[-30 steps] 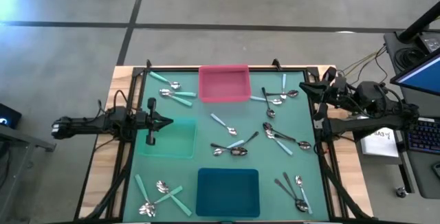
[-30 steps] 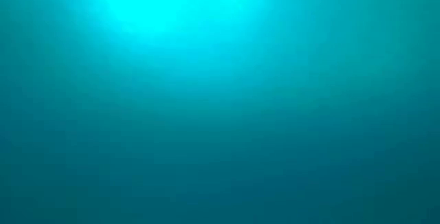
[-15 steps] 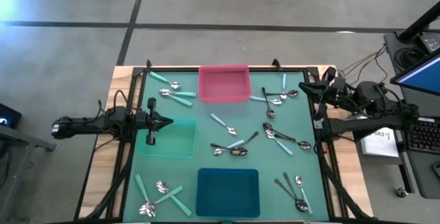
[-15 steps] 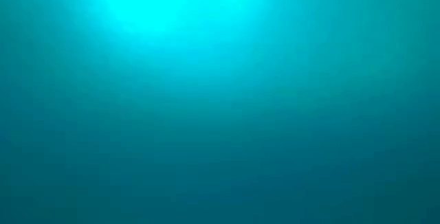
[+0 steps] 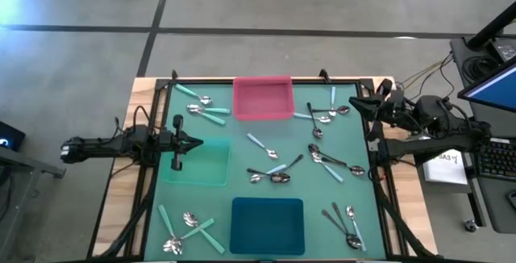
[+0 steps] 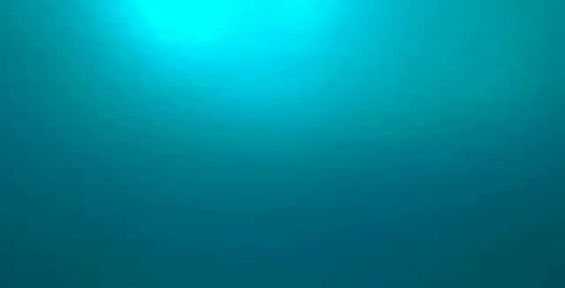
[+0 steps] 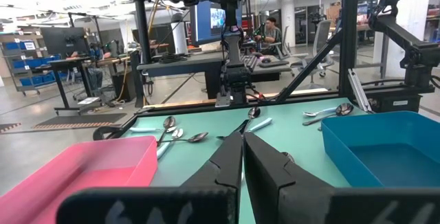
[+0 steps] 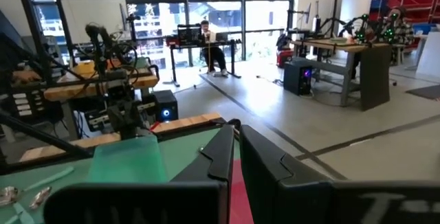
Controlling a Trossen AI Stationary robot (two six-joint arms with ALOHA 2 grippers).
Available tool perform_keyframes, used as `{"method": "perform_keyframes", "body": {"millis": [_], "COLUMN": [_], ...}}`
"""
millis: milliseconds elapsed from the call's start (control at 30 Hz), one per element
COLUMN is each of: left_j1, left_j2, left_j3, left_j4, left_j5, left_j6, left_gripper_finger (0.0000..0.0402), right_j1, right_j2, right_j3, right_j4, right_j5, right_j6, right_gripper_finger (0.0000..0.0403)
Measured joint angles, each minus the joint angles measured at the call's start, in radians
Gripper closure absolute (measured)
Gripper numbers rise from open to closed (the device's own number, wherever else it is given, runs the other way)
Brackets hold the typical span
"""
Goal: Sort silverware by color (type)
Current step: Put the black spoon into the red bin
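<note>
Counter (image 5: 242, 126): green mat in black frame; spoons lie loose in 6 groups, none in a tray.
Spoons far-left (image 5: 201, 108): approx 4, mint handles, just left of pink tray.
Spoons far-right (image 5: 324, 114): approx 5, pale blue and dark handles mixed, right of pink tray, near right claw.
Spoons centre (image 5: 274, 170): approx 5; one pale blue lies alone a bit farther back, rest overlap, blue and dark handles.
Spoons mid-right (image 5: 332, 163): approx 4, blue and dark, touching/crossed.
Spoons near-left (image 5: 187, 229): approx 3, mint handles, piled, left of blue tray.
Spoons near-right (image 5: 347, 224): approx 3, two dark handles and one pale blue, right of blue tray.
Total: roughly two dozen; exact count unsure where piled.
Trays: 3. Pink tray (image 5: 263, 98) at far edge mid; green tray (image 5: 203, 164) at left; blue tray (image 5: 268, 224) at near edge mid.
Left claw (image 5: 196, 143): at left edge, above green tray's far-left part, points toward centre; fingers together, nothing between them (wrist view).
Right claw (image 5: 359, 101): at far-right corner of counter, over frame edge; fingers together, holds nothing.
Low view: only a blue-green glow, nothing readable.
Around: monitor (image 5: 493, 73) and keyboard (image 5: 490, 160) right of counter; cables (image 5: 419, 73) behind right arm; desks and a seated person (image 8: 210, 45) far off in room.
In the way: nothing covers the spoons; piles overlap each other.
</note>
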Motion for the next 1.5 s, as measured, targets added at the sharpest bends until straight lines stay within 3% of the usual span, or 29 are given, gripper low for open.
{"method": "perform_keyframes", "body": {"millis": [267,867,1367,1500], "left_j1": [0.000,0.000,0.000,0.000], "left_j2": [0.000,0.000,0.000,0.000], "left_j3": [0.000,0.000,0.000,0.000], "left_j4": [0.000,0.000,0.000,0.000], "left_j5": [0.000,0.000,0.000,0.000], "left_j6": [0.000,0.000,0.000,0.000], "left_gripper_finger": [0.0402,0.0402,0.0402,0.0402], "right_j1": [0.000,-0.087,-0.327,-0.369], "right_j2": [0.016,0.309,0.426,0.478], "right_j3": [0.000,-0.002,0.000,0.000], "right_j4": [0.008,-0.202,-0.412,-0.397], "right_j5": [0.000,0.047,0.041,-0.013], "right_j6": [0.178,0.502,0.667,0.684], "right_gripper_finger": [0.0385,0.0383,0.0277,0.0265]}}
